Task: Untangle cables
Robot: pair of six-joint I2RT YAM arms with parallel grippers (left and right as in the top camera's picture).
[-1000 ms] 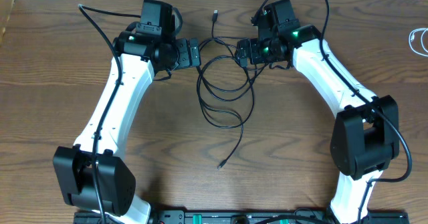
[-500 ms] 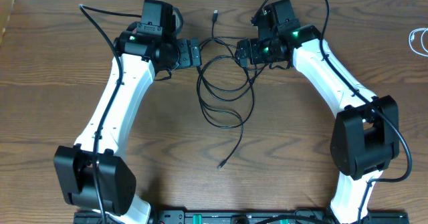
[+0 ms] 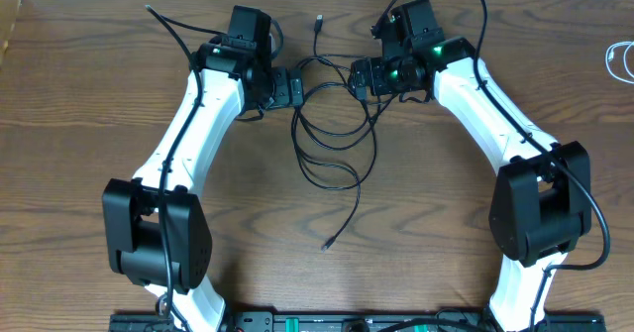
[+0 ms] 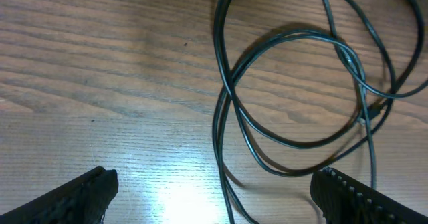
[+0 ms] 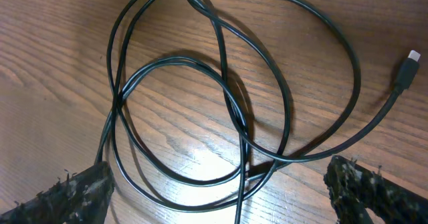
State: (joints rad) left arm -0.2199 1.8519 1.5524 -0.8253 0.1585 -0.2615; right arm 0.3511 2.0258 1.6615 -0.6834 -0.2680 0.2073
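The black cables [image 3: 297, 134] lie in overlapping loops at the table's far middle, one plug end [image 3: 318, 21] toward the back and one tail end [image 3: 327, 244] toward the front. My left gripper [image 3: 289, 87] sits just left of the loops, open. In the left wrist view two cable strands [image 4: 223, 93] run down between its spread fingers [image 4: 83, 196]. My right gripper [image 3: 358, 77] is at the loops' upper right, also open. In the right wrist view the coiled cable [image 5: 119, 93] lies between and under its fingers [image 5: 371, 190], with a plug [image 5: 409, 62] at the right.
A white cable [image 3: 622, 59] lies coiled at the table's far right edge, away from both arms. Thick black arm wires arch over each wrist. The arm bases stand at the front edge of the wooden table [image 3: 79, 124].
The left arm has swung to the right, carrying its open gripper slightly closer to the cable loops. The right arm and the cables have not moved.
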